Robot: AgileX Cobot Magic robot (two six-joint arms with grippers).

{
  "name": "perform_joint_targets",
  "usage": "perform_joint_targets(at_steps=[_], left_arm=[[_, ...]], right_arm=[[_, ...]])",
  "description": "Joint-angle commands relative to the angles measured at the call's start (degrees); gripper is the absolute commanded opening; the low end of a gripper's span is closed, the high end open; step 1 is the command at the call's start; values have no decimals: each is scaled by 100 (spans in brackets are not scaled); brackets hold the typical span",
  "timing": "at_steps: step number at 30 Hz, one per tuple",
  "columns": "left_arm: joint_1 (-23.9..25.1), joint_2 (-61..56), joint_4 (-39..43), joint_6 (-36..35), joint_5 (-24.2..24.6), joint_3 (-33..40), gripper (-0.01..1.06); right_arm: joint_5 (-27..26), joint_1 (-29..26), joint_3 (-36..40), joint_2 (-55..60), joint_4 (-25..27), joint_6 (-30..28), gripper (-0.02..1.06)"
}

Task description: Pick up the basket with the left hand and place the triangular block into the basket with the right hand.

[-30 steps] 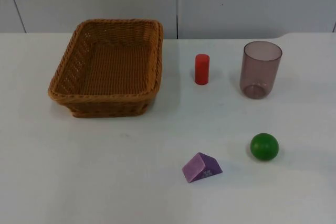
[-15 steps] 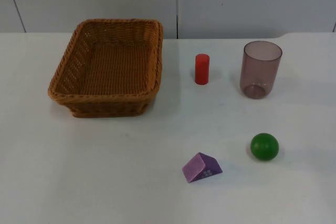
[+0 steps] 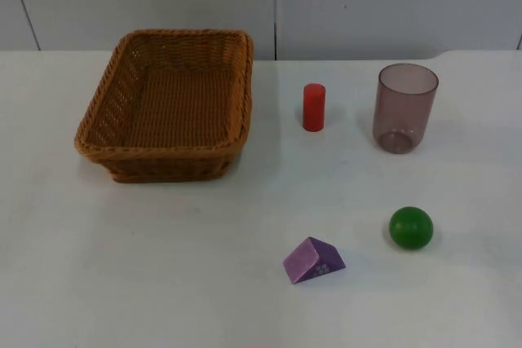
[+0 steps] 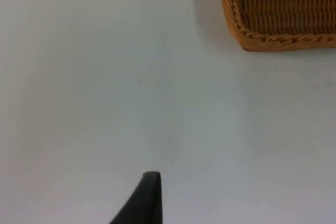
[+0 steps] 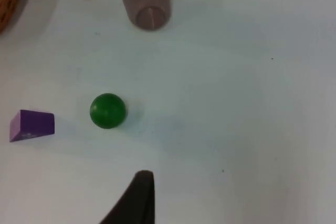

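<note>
Green ball (image 3: 410, 227) sits just beside triangular block (image 3: 313, 260); table (image 3: 163, 266) around open.

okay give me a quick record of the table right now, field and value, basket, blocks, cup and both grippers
basket: wicker, empty, resting on table
triangular block: purple, on table, apart from basket
green ball: beside the block
red cylinder: upright, between basket and cup
cup: tinted, upright, empty
left gripper: above bare table near basket corner
right gripper: above table near ball

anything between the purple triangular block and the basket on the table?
Nothing. In the top view the white table is bare between the triangular block and the basket; the red cylinder stands off to the side.
</note>
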Motion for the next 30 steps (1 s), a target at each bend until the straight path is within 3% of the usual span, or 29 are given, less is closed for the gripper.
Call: perform_joint_targets(at_steps=[1,8,12,16,28,30], left_arm=[[-12,860,-39,117,-280,-437,105],[-12,2466,-501,763,-240,-1293,105],[-12,3297,-1250,1629,-981,-1452,105],[-12,3765,-1247,1656,-1535,-1678,105],[-12,5313,-1273,1696,-1449,-3317,105],[-82,5650,-1285,1705,-1669,-3578,105]], right_arm=[[-91,-20,-35,4,-9,-46,105],[-91,-20,-35,4,-21,-46,105],[-91,-20,-35,4,-21,-46,105],[-91,-20,-35,4,-31,-46,105],[-186,-20,-35,4,-24,-46,105],[-197,-20,-35,4,-24,-46,105]])
